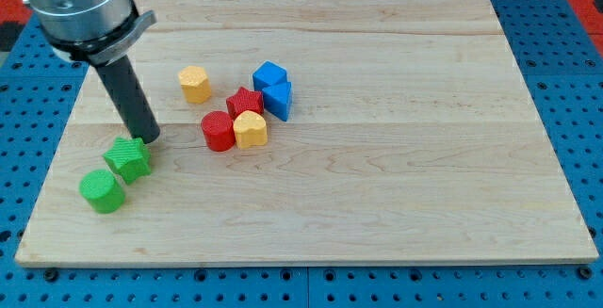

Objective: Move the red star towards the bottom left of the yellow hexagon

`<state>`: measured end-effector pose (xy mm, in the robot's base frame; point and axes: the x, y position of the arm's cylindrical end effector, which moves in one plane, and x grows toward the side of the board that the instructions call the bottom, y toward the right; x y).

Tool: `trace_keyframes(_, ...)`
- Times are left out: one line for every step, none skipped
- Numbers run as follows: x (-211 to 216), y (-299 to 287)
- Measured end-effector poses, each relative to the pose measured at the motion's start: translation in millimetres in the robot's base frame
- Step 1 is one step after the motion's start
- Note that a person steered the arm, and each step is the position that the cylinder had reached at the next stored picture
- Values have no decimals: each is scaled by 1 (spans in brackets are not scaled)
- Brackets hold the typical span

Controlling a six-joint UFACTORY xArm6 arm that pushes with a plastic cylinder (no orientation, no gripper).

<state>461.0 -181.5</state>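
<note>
The red star [245, 102] lies mid-board, pressed among other blocks. The yellow hexagon [194, 83] sits up and to its left, a small gap apart. My tip [148, 140] rests on the board at the view's left, just above the green star [128, 158] and well left of the red star.
A red cylinder [218, 131] and a yellow heart [250, 129] sit just below the red star. A blue cube [269, 75] and a blue triangle [278, 99] sit at its right. A green cylinder [102, 191] lies at the lower left near the board's edge [38, 216].
</note>
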Motion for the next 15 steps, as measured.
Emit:
trace_keyframes(-8,1)
trace_keyframes(-3,4)
trace_keyframes(9,16)
trace_keyframes(17,39)
trace_keyframes(17,65)
trace_keyframes(17,87)
trace_keyframes(18,91)
trace_keyframes(18,115)
trace_keyframes(17,157)
trace_keyframes(16,192)
trace_keyframes(-1,200)
trace_keyframes(-34,162)
trace_keyframes(-57,121)
trace_keyframes(-68,86)
trace_keyframes(-77,61)
